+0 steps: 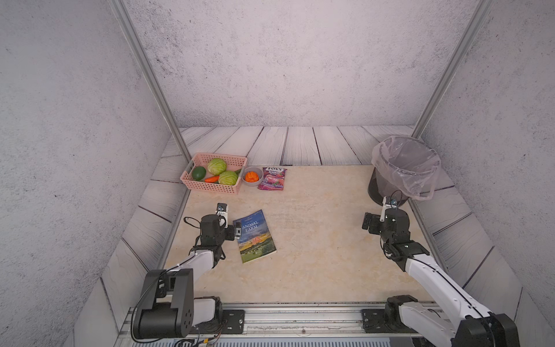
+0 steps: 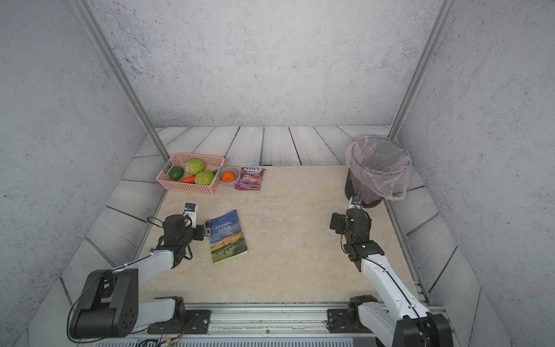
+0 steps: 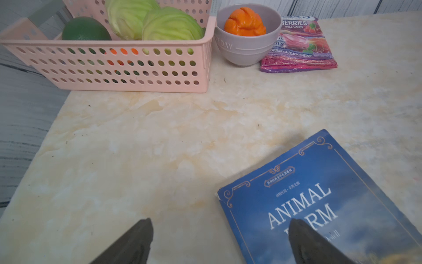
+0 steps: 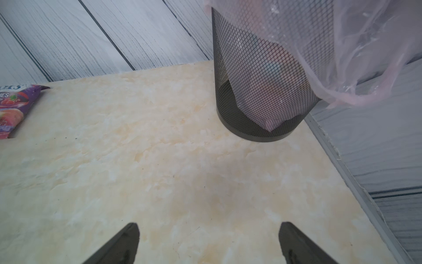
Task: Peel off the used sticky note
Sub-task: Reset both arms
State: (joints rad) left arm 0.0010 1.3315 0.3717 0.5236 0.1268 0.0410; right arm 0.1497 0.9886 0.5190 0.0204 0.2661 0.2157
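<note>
Even soft light, faint shadows, wide-angle edge distortion.

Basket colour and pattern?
Pink basket, walls perforated with rows of round holes; clearest in the left wrist view.

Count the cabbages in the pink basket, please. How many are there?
2. One cabbage lies toward the back of the pink basket; the other lies nearer its front wall, beside the carrot. More could be hidden underneath.

Book cut off by left wrist view's edge, title partly behind left tool. Bin contents blurred behind mesh, liner. Candy bag cropped.
</note>
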